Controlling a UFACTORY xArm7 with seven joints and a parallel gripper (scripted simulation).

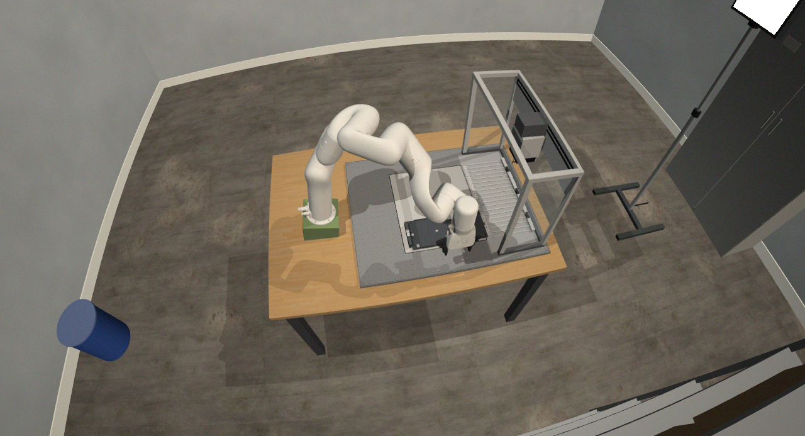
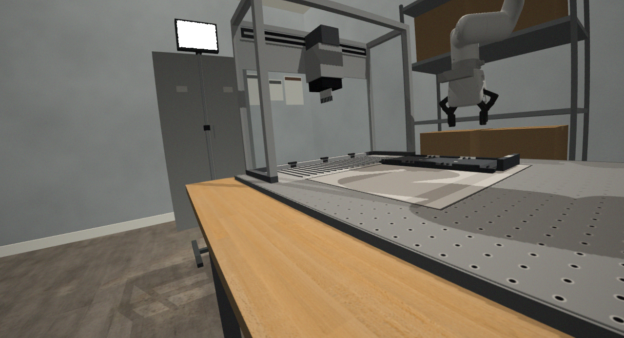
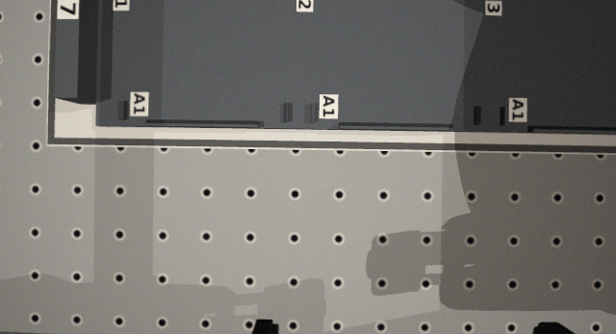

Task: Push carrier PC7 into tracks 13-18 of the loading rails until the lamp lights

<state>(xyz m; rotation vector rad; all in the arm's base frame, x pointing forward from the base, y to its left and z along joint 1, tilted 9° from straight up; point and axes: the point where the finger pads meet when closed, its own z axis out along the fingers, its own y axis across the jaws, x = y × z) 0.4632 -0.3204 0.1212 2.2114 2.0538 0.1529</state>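
Nearest the arm's base is the handle (image 1: 409,235) (image 2: 508,162) (image 3: 66,60); carrier PC7 (image 1: 430,232) (image 2: 449,162) (image 3: 289,60) extends toward the loading rails (image 1: 495,191) (image 2: 322,165). The tool (image 1: 458,250) (image 2: 467,122) (image 3: 409,327), released, hovers above and beside the carrier. Positioning seems in hand; next, it should align at the handle, then push straight along tracks 13-18.
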